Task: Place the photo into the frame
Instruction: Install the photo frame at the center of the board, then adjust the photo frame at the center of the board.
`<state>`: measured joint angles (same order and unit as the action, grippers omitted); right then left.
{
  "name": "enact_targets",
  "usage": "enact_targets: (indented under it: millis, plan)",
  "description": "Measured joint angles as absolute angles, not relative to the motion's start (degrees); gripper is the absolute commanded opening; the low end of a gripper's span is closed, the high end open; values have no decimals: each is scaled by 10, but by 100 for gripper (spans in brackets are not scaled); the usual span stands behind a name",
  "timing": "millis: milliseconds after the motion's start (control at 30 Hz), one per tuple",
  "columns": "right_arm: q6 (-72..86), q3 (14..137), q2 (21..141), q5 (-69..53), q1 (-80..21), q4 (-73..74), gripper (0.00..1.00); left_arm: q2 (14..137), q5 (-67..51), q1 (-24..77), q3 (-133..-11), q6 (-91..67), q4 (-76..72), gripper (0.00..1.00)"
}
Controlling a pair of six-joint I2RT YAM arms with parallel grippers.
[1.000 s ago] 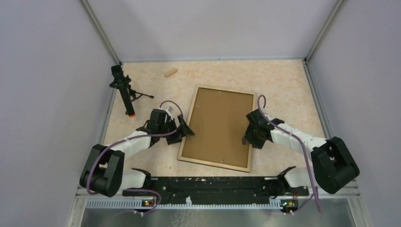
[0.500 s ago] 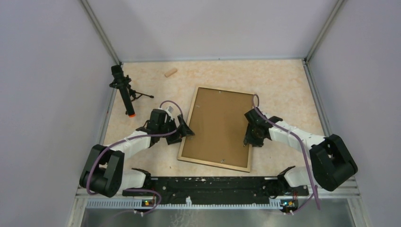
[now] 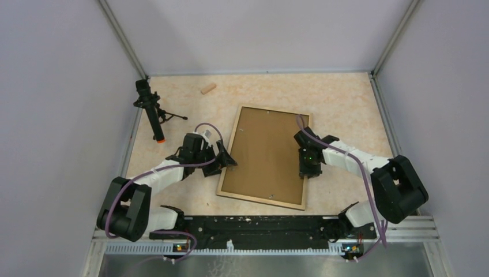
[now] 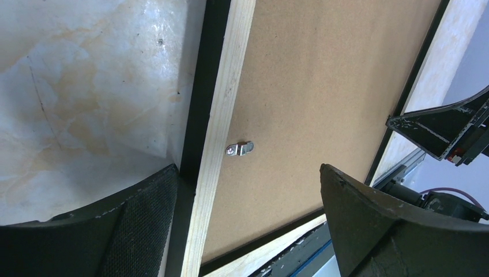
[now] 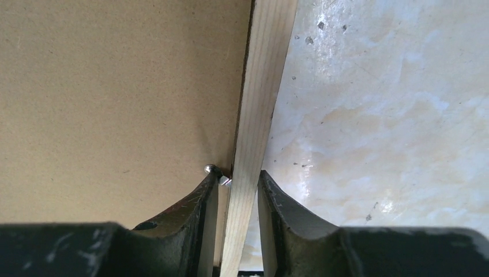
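The frame [image 3: 274, 111] lies face down on the table, pale wood rails up, with the brown backing board [image 3: 266, 153] set in it. The photo is hidden. My left gripper [image 3: 225, 161] is open, its jaws either side of the frame's left rail [image 4: 222, 115], close to a small metal clip [image 4: 239, 149]. My right gripper [image 3: 304, 168] is closed down around the frame's right rail [image 5: 262, 86]. One finger is on the backing board [image 5: 115, 86] against a metal clip [image 5: 214, 171], the other on the table side.
A black tripod-mounted device with an orange tip [image 3: 151, 112] lies at the far left. A small wooden peg [image 3: 208, 88] lies near the back wall. Enclosure walls stand on three sides. The black base rail [image 3: 254, 226] runs along the near edge.
My right gripper has turned in place at the frame's right rail, and its arm has swung inward. The left arm and the frame have not moved.
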<state>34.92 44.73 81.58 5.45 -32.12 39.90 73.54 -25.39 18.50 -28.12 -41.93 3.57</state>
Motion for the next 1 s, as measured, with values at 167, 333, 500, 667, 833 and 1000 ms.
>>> enact_targets:
  millis: [167, 333, 500, 667, 833, 1000]
  plan:
    - [354, 466, 830, 94, -346, 424, 0, 729, -250, 185, -281, -418, 48, 96]
    - [361, 477, 839, 130, -373, 437, 10, 728, -249, 185, -281, -419, 50, 98]
    - [363, 465, 823, 100, -373, 413, 65, 719, -243, 186, -281, -416, 62, 98]
    - [366, 427, 773, 36, -352, 348, 83, 717, -247, 185, -275, -418, 55, 98]
    - [344, 432, 813, 2, -307, 288, 88, 719, -262, 187, -268, -419, 36, 98]
    - [279, 538, 924, 28, -294, 296, 90, 708, -236, 223, -262, -420, 28, 97]
